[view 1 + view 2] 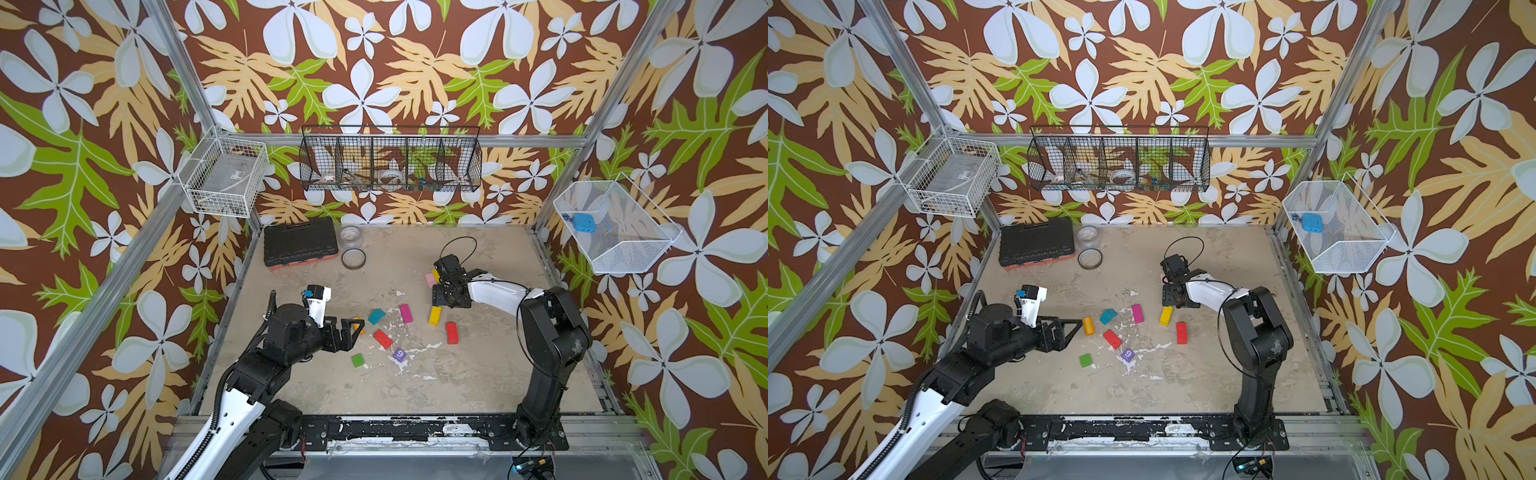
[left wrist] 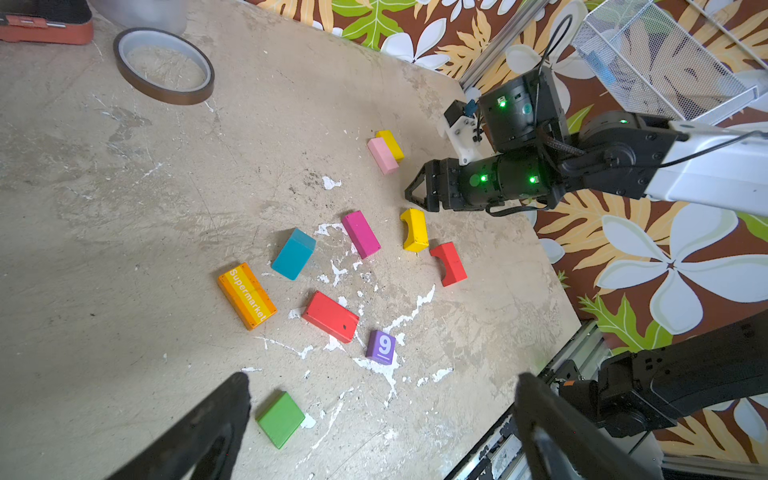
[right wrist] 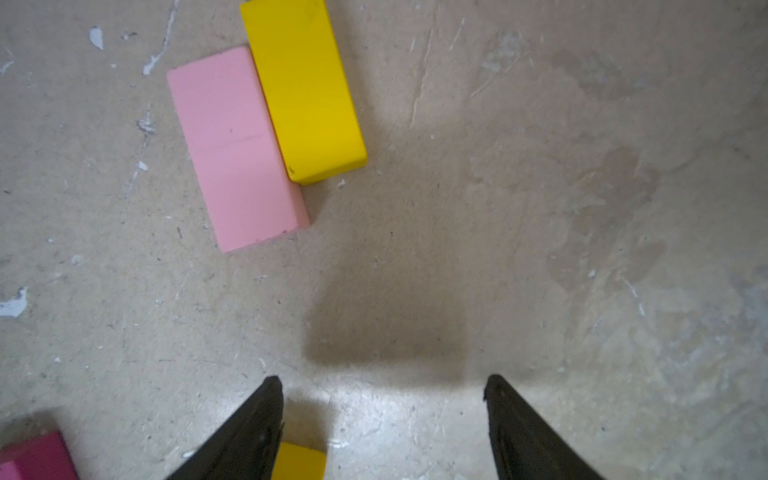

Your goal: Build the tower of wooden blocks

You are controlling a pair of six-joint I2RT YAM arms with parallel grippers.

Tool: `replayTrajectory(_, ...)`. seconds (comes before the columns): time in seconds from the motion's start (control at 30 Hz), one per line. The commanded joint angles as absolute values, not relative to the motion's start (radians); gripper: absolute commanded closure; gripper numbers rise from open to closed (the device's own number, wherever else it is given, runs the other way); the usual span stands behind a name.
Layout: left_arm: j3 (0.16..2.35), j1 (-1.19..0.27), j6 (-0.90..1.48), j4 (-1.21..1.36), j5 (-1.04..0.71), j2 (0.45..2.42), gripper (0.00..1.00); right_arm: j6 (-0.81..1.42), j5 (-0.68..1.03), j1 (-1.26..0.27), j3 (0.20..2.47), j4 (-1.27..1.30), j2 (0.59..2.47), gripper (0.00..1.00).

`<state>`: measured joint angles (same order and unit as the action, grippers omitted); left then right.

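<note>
Floral wallpaper [image 1: 374, 62] encloses a scuffed beige floor [image 1: 457, 382]; white wire basket [image 1: 216, 195] at ten o'clock, black rack [image 1: 357, 166] at twelve, mesh basket [image 1: 623, 253] at two.

Bright, diffuse overhead lighting, with a soft-edged shadow and a pale glare patch on the table [image 3: 582, 208] in the right wrist view, out-of-focus fingers [image 2: 199, 436] of the left gripper [image 2: 383, 376], and wide-angle edge stretching in both top views.

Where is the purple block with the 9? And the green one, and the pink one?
purple 9 block [image 2: 383, 345], left wrist view, on the face that bears the white 9.
green block [image 2: 281, 418], left wrist view, on the middle of its top face.
pink block [image 3: 235, 149], right wrist view, on its broad top face.
</note>
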<state>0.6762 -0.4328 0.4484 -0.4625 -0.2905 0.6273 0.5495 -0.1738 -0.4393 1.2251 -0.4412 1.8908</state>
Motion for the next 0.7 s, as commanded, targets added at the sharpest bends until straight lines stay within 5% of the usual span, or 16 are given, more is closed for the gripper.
replayTrajectory(0.0, 0.679, -0.435, 0.452, -0.451, -0.293, 0.628, 0.00, 0.558, -0.189, -0.437, 1.236, -0.439, 1.900, 0.23)
replayTrajectory(0.67, 0.678, -0.434, 0.452, -0.452, -0.291, 0.630, 0.00, 0.518, -0.179, -0.413, 1.365, -0.458, 2.056, 0.26)
